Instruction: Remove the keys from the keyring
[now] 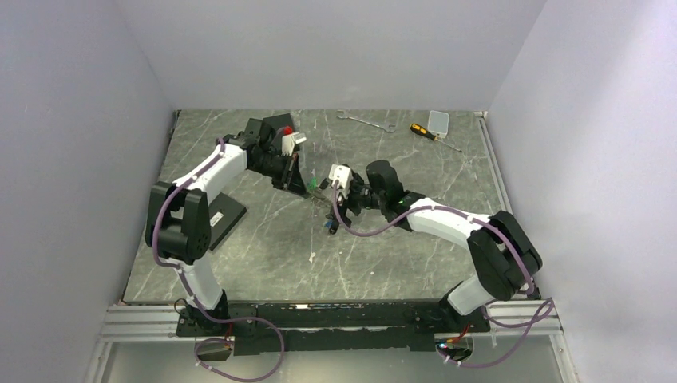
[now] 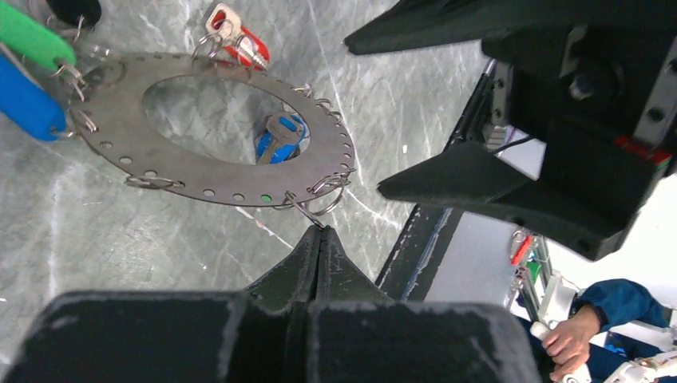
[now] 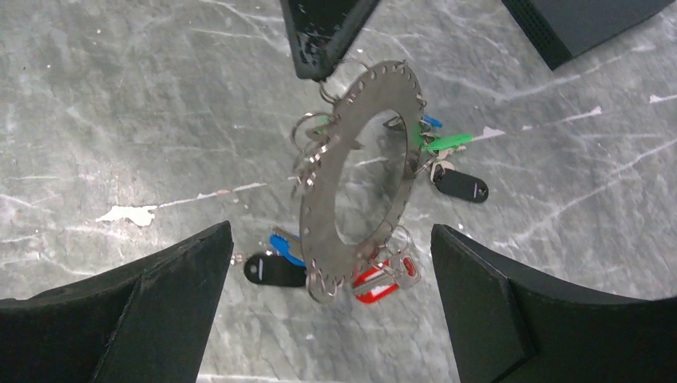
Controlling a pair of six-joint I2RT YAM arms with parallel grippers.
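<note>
grey steel keyring (image 3: 319, 207), thin, stiff, light, held by a small wire loop on its rim, pinched in left gripper (image 2: 319, 239); right gripper (image 3: 331, 231) gapes wide, probably best grabbing keys (image 3: 387, 279) by tags.

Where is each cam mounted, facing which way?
Top external: above and behind the robot, looking down at the table; left arm and right arm show.
Left wrist: on left arm, looking along its shut left claw at the keyring; right claw opposite.
Right wrist: on right arm, looking down between its open fingers at the hanging keyring.
Shared: both wrist views show the keyring and the left claw's tip.
</note>
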